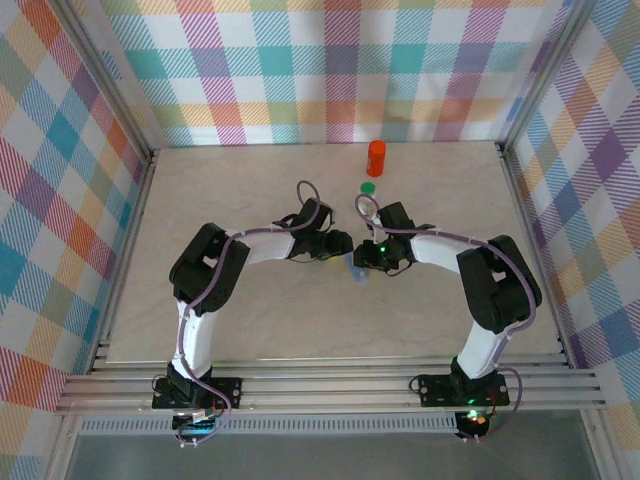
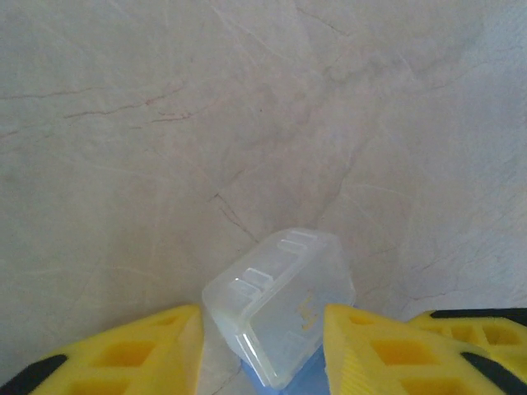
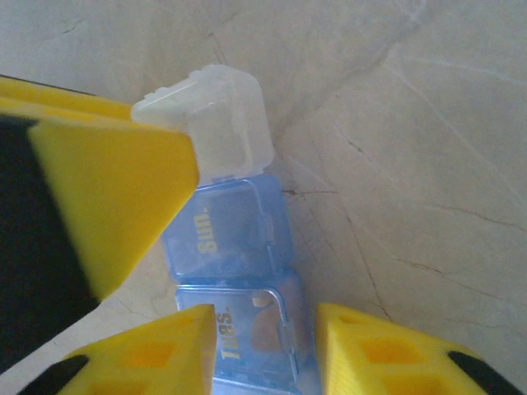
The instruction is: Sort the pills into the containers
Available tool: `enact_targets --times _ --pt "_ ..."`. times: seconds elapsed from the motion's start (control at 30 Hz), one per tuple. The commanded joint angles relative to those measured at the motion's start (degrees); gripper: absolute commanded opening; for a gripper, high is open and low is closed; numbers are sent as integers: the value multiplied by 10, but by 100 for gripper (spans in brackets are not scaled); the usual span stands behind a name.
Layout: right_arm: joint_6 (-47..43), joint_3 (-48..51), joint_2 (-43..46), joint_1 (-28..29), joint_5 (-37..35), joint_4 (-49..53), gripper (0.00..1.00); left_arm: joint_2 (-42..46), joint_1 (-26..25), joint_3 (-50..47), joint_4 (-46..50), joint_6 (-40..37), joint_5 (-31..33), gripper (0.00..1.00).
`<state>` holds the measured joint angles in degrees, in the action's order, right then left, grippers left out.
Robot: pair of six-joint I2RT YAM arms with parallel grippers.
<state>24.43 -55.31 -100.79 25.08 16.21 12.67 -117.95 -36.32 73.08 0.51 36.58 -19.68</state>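
Blue box (image 3: 235, 284): the landmark, lying between both grippers at table centre; lids read "Sun." and "Tues."
Right gripper (image 3: 259, 350): fingers straddle the box's near end, contact unclear.
Left gripper (image 2: 263, 350): jaws bracket its clear end cell (image 2: 280, 304).
Long axis: along the right gripper's view.
Orange bottle (image 1: 376, 158): well beyond the box.

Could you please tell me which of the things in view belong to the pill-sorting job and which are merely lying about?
Belong to the job:
- blue pill box, between both grippers, one clear end cell
- orange bottle, upright at the back
- green cap, just in front of it
- left gripper
- right gripper

Lying about:
- nothing loose; just the marbled table
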Motion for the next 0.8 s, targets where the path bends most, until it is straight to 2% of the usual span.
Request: enact_targets --times 0.0,0.07,0.27,0.4,0.57,0.7,0.77 --pt "16 30 -26 -4 -7 10 27 -24 -9 0 43 -7 12 38" --pt "22 46 -29 -4 3 2 22 -29 -8 2 51 -11 24 38" --pt "47 93 -64 7 37 -40 20 -54 9 2 48 -8 33 34" --pt "56 105 -84 20 24 -56 11 -63 18 2 48 -10 35 32" --pt "58 116 -93 31 -18 -66 7 -73 22 9 60 -18 40 32" --pt "58 103 -87 30 5 -69 7 -67 26 5 60 -23 38 31" --pt "67 90 -64 30 28 -72 12 -60 30 9 69 -30 42 31"
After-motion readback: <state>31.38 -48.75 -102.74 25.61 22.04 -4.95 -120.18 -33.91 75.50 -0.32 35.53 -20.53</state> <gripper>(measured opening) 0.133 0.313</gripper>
